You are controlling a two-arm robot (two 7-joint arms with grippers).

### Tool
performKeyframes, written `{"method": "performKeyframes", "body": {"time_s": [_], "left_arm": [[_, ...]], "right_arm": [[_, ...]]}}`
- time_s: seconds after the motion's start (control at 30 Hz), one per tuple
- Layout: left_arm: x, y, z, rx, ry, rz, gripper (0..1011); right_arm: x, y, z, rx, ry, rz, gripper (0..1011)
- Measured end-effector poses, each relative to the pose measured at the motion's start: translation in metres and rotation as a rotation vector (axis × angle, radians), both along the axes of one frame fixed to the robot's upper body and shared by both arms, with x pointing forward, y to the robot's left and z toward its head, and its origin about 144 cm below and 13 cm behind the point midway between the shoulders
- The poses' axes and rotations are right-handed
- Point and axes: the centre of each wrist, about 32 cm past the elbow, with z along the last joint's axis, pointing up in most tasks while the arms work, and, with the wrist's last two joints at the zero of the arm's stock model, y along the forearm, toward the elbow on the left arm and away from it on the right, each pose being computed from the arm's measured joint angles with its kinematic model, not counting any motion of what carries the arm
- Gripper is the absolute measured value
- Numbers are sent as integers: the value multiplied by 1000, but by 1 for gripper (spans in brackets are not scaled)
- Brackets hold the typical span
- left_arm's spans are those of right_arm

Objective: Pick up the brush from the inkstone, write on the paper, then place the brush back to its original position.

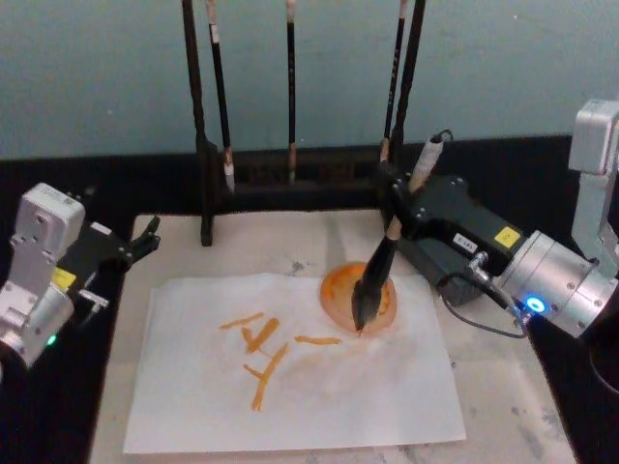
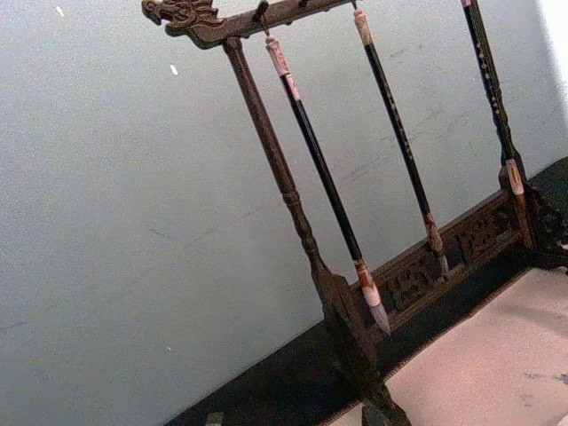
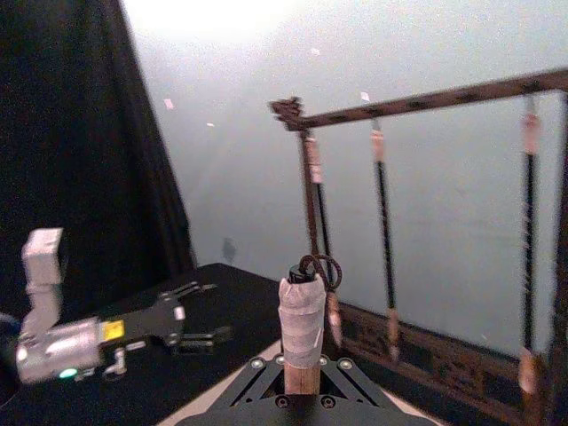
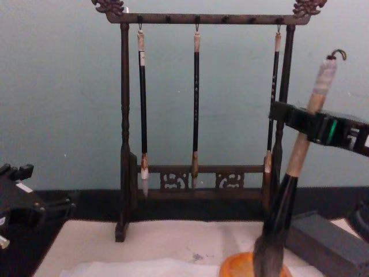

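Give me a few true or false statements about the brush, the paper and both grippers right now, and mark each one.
1. The right gripper holds the brush by its handle. True.
2. The brush tip rests on bare paper. False: it points down into the orange dish that sits on the paper.
3. The paper is blank. False: it bears orange strokes.
4. Three thin brushes hang from the rack. True.
5. The left gripper grips the paper's edge. False: it is open, off to the left of the mat, apart from the paper.
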Motion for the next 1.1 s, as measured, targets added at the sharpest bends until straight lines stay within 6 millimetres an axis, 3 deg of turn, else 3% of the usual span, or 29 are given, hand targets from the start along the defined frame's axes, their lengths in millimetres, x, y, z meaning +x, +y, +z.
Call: {"method": "performKeyframes", "body": {"time_s": [0.6,1.1], "left_arm": [[0,0,0,0,0,0,1010],[0,0,0,0,0,0,1010]], "right_arm": [[-7,26,-18,-57,-209,80,5],[-4,34,-36,-103,-237,129,5]]}}
